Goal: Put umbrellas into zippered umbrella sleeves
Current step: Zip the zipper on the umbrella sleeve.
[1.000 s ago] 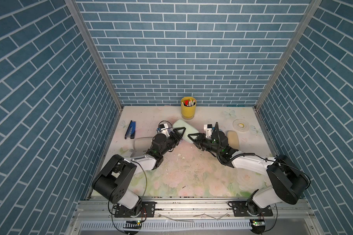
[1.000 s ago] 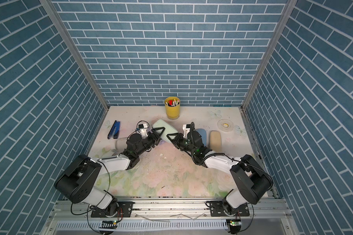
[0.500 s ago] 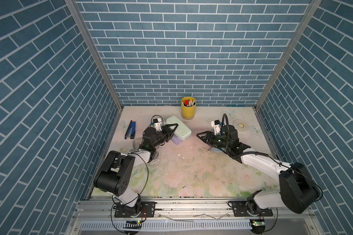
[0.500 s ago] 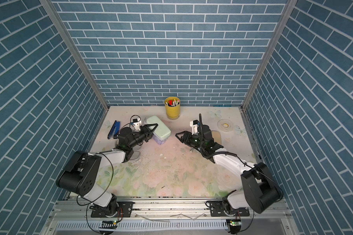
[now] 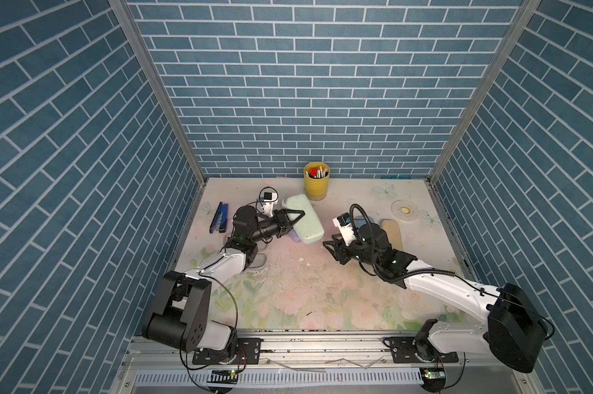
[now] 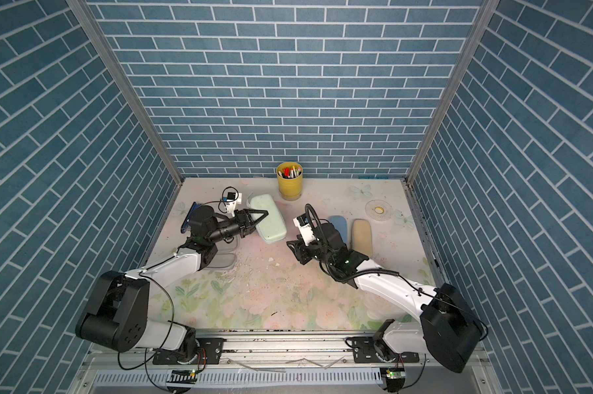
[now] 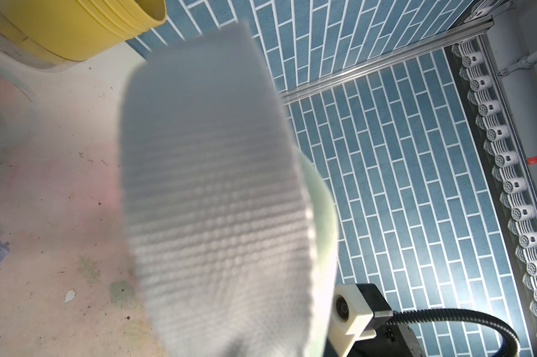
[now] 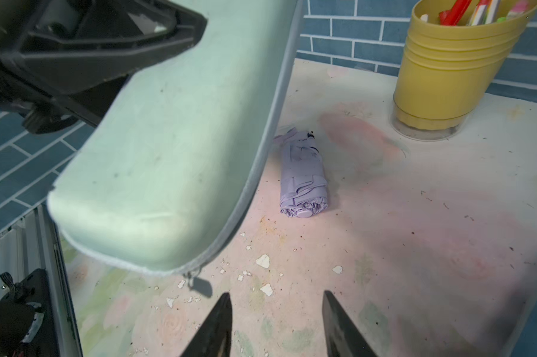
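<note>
- In both top views the left gripper grasps the mint green sleeve by one long side, near the yellow pen cup at the back wall.
- A tip of the lilac umbrella peeks out beneath the sleeve, which covers most of it.
- The right gripper hangs released, just beside the sleeve's near end and pointing toward it.
- Behind the right arm lie the light blue sleeve and the tan sleeve, side by side. The arm hides the blue one in a top view.
- A dark blue stapler lies by the left wall, and a clear dish sits at the back right.
- A pale case is half hidden under the left arm.
- Left wrist: the sleeve's grey-white lining fills the middle, blurred, with its mint edge behind. It blocks most of the table.
- Right wrist: a left gripper's finger presses on the sleeve's mint shell, which hangs tilted above the table with its zip pull dangling.
- The lilac umbrella lies rolled on the table past the sleeve's edge, apart from the parted right fingertips, with nothing between them.
- Paint chips litter the table between the two.
</note>
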Robot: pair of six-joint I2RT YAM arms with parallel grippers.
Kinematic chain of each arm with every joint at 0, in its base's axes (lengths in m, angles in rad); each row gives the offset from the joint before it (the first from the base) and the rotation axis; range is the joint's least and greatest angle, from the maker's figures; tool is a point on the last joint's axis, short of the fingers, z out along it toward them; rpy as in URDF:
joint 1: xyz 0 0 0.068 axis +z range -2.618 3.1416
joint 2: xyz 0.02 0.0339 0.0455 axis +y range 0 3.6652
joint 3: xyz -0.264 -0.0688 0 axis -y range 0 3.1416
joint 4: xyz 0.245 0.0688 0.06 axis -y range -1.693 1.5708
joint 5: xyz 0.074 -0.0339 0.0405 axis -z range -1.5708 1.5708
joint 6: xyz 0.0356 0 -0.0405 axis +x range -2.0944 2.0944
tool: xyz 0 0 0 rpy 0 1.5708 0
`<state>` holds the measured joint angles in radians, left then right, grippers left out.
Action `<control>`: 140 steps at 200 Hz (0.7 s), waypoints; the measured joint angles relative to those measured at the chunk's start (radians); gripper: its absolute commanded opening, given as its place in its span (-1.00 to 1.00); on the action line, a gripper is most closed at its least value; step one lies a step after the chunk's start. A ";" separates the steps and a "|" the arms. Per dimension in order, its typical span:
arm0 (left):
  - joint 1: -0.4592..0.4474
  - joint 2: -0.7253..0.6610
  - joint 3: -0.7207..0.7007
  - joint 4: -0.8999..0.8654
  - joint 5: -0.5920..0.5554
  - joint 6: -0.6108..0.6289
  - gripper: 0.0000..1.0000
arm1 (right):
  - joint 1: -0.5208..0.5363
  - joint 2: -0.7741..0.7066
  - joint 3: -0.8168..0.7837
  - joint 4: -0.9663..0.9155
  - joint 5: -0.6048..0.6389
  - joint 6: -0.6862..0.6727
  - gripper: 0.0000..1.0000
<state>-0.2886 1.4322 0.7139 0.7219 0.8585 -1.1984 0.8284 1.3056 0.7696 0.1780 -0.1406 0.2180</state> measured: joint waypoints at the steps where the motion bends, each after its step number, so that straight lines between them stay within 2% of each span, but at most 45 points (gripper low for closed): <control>1: 0.000 0.000 0.000 0.000 0.000 0.000 -0.40 | 0.002 0.002 0.002 -0.001 0.001 -0.003 -0.08; 39: -0.002 0.000 0.000 -0.024 0.000 0.017 -0.44 | 0.045 0.025 0.025 0.003 0.008 -0.045 -0.12; 67: -0.003 0.000 0.000 -0.031 0.000 0.025 -0.49 | 0.048 0.025 0.026 0.003 0.022 -0.062 -0.23; 96: -0.011 0.000 0.000 -0.033 -0.002 0.030 -0.55 | 0.048 0.025 0.034 -0.002 0.027 -0.088 -0.59; 140: -0.012 -0.003 0.000 -0.080 0.003 0.075 -0.61 | 0.052 0.026 0.039 -0.034 0.008 -0.124 -0.99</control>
<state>-0.3008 1.4288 0.7143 0.6422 0.8616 -1.1236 0.8806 1.3312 0.8089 0.1436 -0.1329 0.0944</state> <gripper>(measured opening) 0.353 0.056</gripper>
